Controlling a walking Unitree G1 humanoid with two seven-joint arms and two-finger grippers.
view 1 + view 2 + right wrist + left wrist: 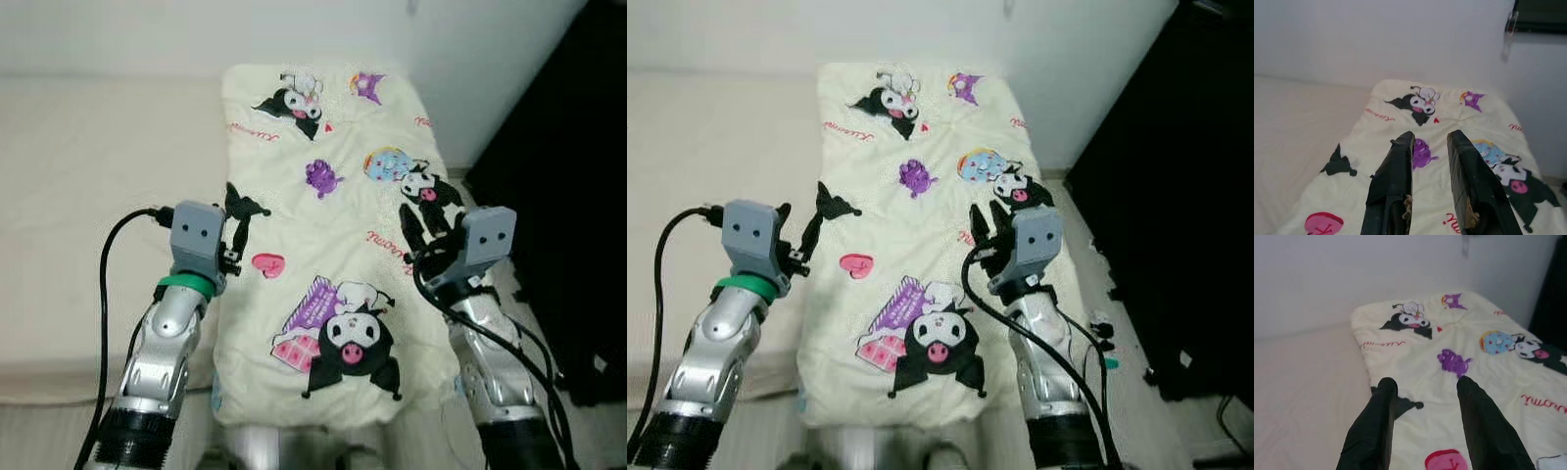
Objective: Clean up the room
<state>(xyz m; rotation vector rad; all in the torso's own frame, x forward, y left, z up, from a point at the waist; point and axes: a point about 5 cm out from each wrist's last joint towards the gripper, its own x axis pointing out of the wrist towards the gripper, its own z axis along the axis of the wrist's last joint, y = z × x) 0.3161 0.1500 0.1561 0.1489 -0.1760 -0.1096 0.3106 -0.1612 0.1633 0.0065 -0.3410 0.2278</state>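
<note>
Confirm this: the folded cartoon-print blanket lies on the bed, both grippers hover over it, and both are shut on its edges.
Not quite. The blanket lies on the bed with both grippers over it, but the left gripper and right gripper are open and hold nothing, as the wrist views show.

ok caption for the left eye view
Both hands, left and right, open over a cartoon-print quilt on the bed.

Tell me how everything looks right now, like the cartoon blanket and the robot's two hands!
Cartoon-print blanket: folded into a long strip, lying flat along the bed's right side.
Bed: bare cream sheet showing to the left of the blanket.
Left gripper: fingers open, held over the blanket's left edge, holding nothing.
Right gripper: fingers open, held over the blanket's right side, holding nothing.
</note>
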